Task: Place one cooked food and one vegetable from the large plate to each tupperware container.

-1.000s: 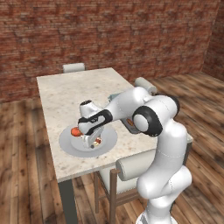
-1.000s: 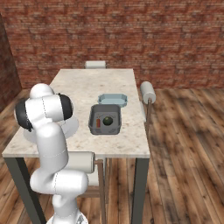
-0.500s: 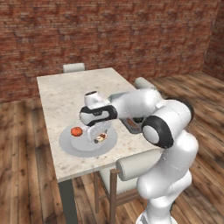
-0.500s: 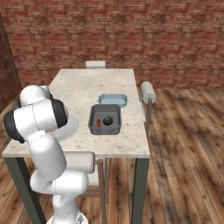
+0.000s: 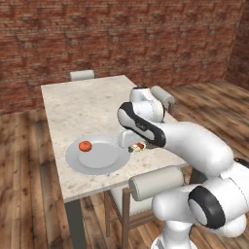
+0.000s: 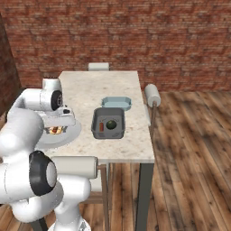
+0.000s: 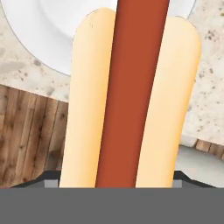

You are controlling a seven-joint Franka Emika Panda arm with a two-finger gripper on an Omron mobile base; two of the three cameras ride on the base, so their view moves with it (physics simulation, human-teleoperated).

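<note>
Gripper (image 5: 137, 147) clamps the hot dog in a pale bun (image 7: 131, 96), lifted clear of the surface. In hand view the bun runs lengthwise away from the cam w/ the red-brown sausage down its middle; the two dark finger tips just peek out at either side of its near end. In left base view the hot dog sits at the gripper, over the right edge of the wide round light-grey plate (image 5: 97, 158).

Small round red-orange tomato (image 5: 85, 146) rests on the plate's left part, well apart from the gripper.

Right base view: larger dark-grey rounded-rectangular tub (image 6: 108, 123) sits mid-surface, holding the dark green ball (image 6: 111, 125) and a thin red-brown item beside it at left (prob. the skewered sausage, too small to be sure). Smaller light-blue tub (image 6: 116, 103) is just behind the grey one, touching or nearly so. Plate is to the left of the grey tub, partly hidden by the arm.

Surface is a pale speckled stone-look table top (image 5: 82, 104) on a wood floor, brick wall behind. No brands, labels or writing readable on anything.
</note>
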